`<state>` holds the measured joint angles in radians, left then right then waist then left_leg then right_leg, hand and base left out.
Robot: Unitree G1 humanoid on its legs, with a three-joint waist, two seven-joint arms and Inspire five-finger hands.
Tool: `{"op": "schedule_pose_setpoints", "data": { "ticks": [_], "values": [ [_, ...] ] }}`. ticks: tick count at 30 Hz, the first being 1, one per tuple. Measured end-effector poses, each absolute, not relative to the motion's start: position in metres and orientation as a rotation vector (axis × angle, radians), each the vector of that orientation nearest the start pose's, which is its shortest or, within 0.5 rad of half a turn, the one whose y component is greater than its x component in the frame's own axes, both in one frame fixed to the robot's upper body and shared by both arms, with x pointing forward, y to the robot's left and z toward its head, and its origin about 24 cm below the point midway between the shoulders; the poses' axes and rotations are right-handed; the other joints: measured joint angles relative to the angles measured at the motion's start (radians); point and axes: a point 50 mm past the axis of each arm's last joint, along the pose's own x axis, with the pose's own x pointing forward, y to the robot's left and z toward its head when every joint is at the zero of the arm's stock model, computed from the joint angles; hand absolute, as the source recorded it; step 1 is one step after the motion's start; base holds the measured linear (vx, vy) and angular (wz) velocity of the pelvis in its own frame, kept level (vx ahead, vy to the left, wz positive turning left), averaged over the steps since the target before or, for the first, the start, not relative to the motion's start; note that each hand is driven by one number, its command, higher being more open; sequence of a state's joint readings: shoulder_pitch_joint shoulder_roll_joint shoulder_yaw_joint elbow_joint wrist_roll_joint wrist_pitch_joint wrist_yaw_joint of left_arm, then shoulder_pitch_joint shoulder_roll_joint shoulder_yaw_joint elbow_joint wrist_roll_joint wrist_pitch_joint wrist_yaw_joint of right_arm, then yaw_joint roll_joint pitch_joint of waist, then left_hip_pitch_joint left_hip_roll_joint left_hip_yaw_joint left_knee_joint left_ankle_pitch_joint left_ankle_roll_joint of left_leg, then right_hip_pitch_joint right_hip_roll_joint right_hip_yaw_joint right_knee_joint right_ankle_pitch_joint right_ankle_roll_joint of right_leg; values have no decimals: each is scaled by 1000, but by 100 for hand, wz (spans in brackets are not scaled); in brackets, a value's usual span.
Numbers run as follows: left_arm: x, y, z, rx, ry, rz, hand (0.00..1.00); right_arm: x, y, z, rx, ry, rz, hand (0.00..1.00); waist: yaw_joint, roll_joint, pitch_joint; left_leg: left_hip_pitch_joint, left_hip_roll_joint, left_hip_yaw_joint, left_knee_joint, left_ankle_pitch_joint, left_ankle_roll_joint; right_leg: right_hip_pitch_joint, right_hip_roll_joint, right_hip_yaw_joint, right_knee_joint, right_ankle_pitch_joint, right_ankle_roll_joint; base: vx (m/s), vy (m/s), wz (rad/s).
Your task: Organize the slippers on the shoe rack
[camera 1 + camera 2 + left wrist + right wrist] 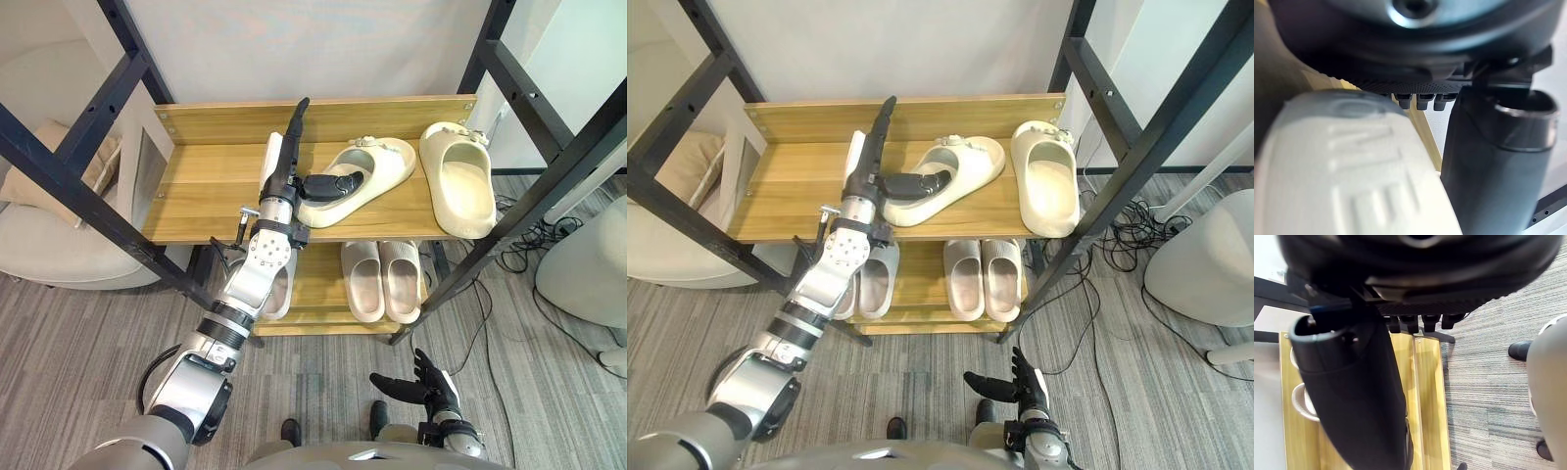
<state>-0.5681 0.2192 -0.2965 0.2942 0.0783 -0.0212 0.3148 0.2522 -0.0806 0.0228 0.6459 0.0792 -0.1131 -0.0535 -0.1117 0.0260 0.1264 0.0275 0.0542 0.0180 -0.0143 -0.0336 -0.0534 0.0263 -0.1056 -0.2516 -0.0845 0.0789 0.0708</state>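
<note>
Two cream slippers lie on the wooden top shelf [201, 186] of the rack. One slipper [377, 164] lies slanted in the middle; the other [458, 181] points straight out at the right. My left hand [284, 176] is on the top shelf at the slanted slipper's heel. Its fingers [880, 127] stretch straight toward the back wall, and its thumb [328, 184] rests inside the heel. A pale flat piece [271, 157] stands against the fingers' left side. My right hand [431, 387] hangs low over the floor, fingers relaxed and holding nothing.
On the lower shelf lie a beige pair [380, 279] in the middle and a pale pair [867, 279] under my left arm. Black frame posts [549, 166] cross both sides. A cushioned seat [39, 235] stands at left and a white rounded object [588, 264] at right.
</note>
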Motion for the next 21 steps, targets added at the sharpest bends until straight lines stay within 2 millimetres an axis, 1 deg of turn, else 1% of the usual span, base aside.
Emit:
{"op": "schedule_pose_setpoints", "data": {
  "ticks": [4, 9, 18, 21],
  "values": [
    [339, 111, 133, 370, -338, -11, 100, 117, -184, -126, -17, 777, -145, 100, 0, -8, 5, 4, 0, -4, 1, 0, 0, 7, 0, -5, 0, 0, 0, -2, 5, 2],
    [336, 118, 133, 344, -333, -11, 100, 117, -184, -126, -19, 780, -143, 100, 3, -10, 6, 2, 0, -12, 1, 1, 0, 9, -1, -13, 0, 0, 0, 2, 4, 4],
    [327, 111, 162, 132, -430, -74, 100, 115, -183, -128, -23, 794, -126, 100, 31, -10, 6, -9, -3, -31, 1, 7, -1, 8, -2, -25, 0, -5, -1, 13, 6, 6],
    [324, 110, 167, 94, -449, -92, 100, 115, -182, -128, -27, 795, -116, 100, 35, -10, 6, -10, -4, -34, 1, 8, -1, 9, -3, -28, 0, -6, -2, 1, 6, 4]
  ]
}}
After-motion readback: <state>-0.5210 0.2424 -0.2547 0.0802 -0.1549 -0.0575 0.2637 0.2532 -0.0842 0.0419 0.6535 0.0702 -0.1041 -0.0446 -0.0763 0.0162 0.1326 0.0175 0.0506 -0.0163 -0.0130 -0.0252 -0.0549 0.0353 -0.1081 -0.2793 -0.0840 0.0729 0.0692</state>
